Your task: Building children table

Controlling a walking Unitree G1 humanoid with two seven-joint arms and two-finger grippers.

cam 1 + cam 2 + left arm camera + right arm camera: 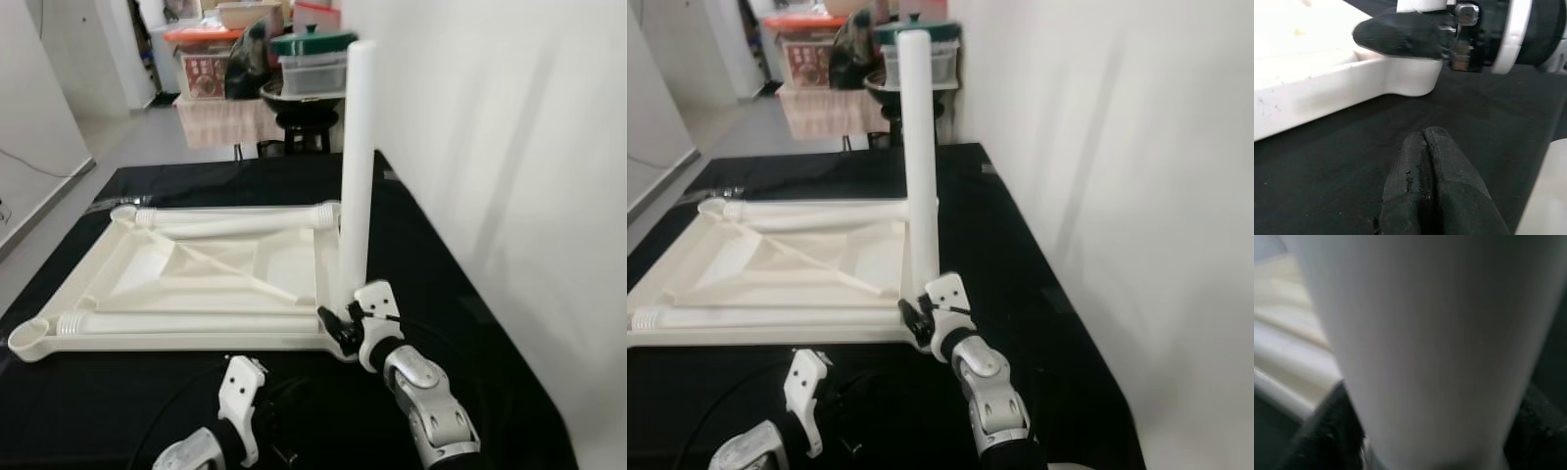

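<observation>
A cream plastic tabletop lay upside down on the black-covered table, its ribbed underside up, with one white leg standing upright in the near corner socket on the robot's right. The right pincer was clamped around the foot of that leg, one black finger on each side, just above the socket. The right wrist view showed the leg close up between the dark pads.

The left pincer hung low over the black cloth just beside the tabletop's near edge, its fingers pressed together and holding nothing.

Three more legs, each with a ribbed end, lay flat on the upturned tabletop: two along the far edge, one along the near edge. The near left corner socket sat open.

By the look of it, the robot was seating or tightening the first leg. The next move probably called for making sure that leg stood firm, letting go without tipping it, then picking up one of the lying legs and setting it upright into an open corner socket.

Boxes and bins were stacked at the back of the room.
</observation>
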